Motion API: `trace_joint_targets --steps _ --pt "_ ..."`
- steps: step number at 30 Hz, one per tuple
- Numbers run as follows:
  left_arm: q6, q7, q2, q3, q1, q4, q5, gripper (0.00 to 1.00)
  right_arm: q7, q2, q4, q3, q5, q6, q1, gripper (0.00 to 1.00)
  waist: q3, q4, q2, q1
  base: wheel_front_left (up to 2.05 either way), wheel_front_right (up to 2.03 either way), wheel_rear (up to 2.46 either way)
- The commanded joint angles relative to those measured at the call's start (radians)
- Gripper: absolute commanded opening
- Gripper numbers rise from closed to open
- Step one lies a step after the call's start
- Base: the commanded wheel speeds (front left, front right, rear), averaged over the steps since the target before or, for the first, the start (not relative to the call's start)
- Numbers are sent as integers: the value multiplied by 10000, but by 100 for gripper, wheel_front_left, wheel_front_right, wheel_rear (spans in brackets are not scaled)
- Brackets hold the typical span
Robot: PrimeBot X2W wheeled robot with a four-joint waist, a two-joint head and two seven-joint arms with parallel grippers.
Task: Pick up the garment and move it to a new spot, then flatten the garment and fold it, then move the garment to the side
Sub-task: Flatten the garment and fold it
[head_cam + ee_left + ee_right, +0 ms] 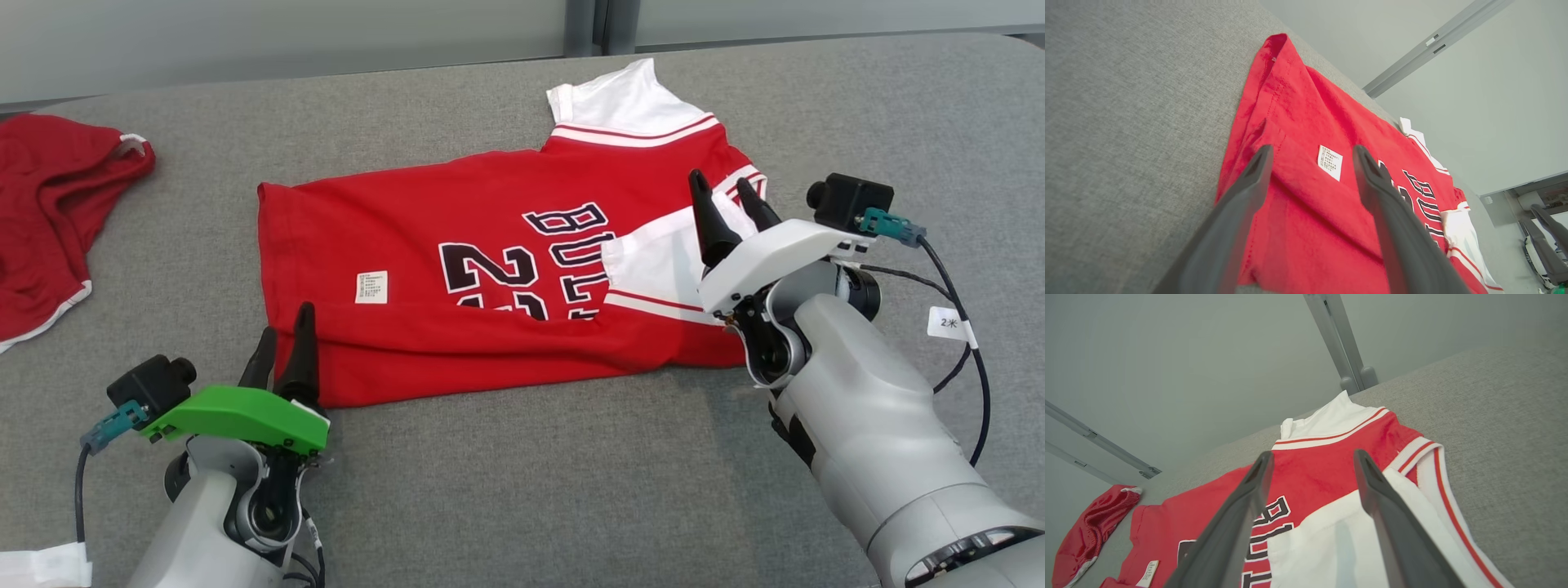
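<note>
The garment (457,245) is a red jersey with white sleeves and dark lettering, lying on the grey surface with its near long edge folded over itself. My left gripper (286,322) stands open just above the folded near-left hem corner, holding nothing. In the left wrist view its fingers straddle the red fold (1306,192) near a white label (1329,162). My right gripper (720,181) is open above the white sleeve (653,261) that is folded in over the lettering. The right wrist view shows the jersey (1323,465) between and beyond its spread fingers.
Another red piece of clothing with white trim (49,212) lies crumpled at the far left of the grey padded surface (531,490). A pale wall with a grey post (588,24) rises behind the far edge. Cables (971,359) hang from the right wrist.
</note>
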Motion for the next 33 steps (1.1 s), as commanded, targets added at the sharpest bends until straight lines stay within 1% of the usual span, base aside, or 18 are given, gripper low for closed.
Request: trace_joint_targets --steps 1,6,11,15,18,25,31,33 --pt "72 -71 87 12 155 -83 160 100 -69 -97 -69 30 -37 3 -114 100 -26 -18 0 -1 0 0 0" --pt "236 -91 344 36 475 -548 229 100 -120 -370 -559 -53 -260 3 72 100 -178 -91 0 -1 0 0 0" --pt "481 -75 613 6 971 -1139 335 100 -121 -730 -1660 -737 -852 3 777 100 -419 -119 0 -1 0 0 0" --pt "779 -44 751 9 1488 -1641 375 100 -123 -814 -2638 -1461 -1528 3 1611 100 -674 -125 0 -1 0 0 0" --pt "1047 -36 772 70 1892 -1974 261 100 -124 -753 -3383 -2020 -1947 3 2348 100 -882 -127 0 -1 0 0 0" --pt "1603 255 579 -65 2719 -2481 56 100 -125 -476 -5011 -2991 -2894 3 4237 100 -1289 -142 0 -1 0 0 0" --pt "1914 659 428 -188 3062 -2380 -148 100 146 -201 -6546 -3544 -3276 3 5569 100 -1370 -304 0 -1 0 0 0" --pt "1931 754 360 -141 3042 -2259 -304 100 353 -119 -7109 -3643 -3346 3 5896 100 -1330 -411 0 -1 0 0 0"
